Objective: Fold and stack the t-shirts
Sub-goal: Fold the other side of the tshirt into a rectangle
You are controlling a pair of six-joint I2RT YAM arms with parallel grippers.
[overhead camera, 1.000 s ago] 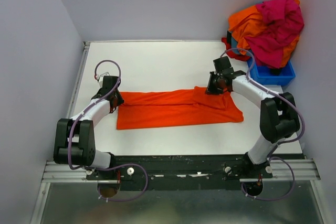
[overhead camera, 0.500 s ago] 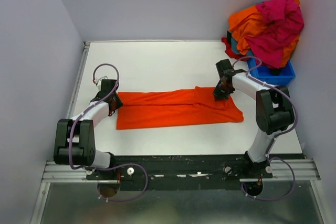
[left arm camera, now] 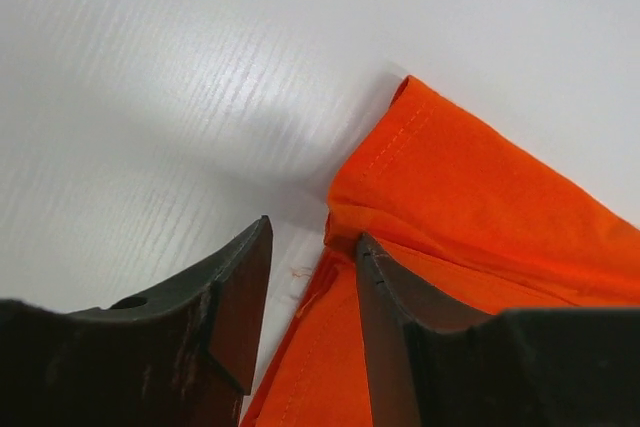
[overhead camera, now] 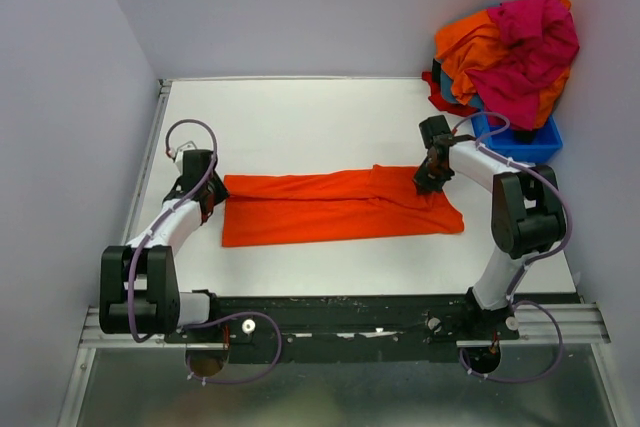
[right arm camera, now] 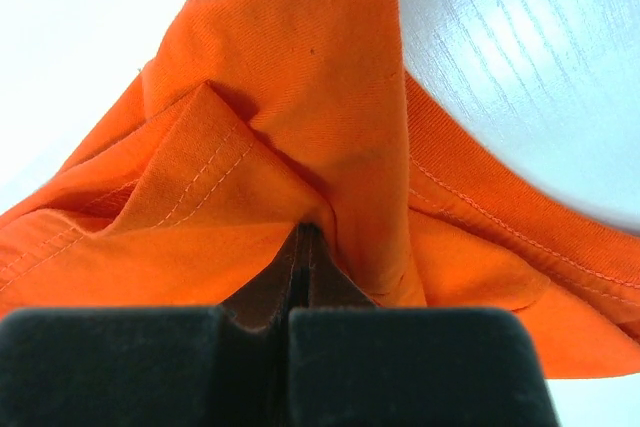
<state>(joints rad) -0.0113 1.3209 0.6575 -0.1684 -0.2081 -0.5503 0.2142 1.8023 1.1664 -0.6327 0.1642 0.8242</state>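
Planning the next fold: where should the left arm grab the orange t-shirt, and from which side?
The far left corner of the orange t-shirt, from the table on its left: layered edges lie flat there, and the left gripper is there, jaws open.

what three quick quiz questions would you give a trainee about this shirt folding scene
1. True or false: the right claw is shut on the orange t-shirt.
2. Fill the gap: the left claw stands ___ at the shirt's corner.
3. Where are the other t-shirts? A heaped on the blue bin; B spread flat beside the orange one; C in the left claw's grip.

Key: 1 true; 2 open; 3 A.
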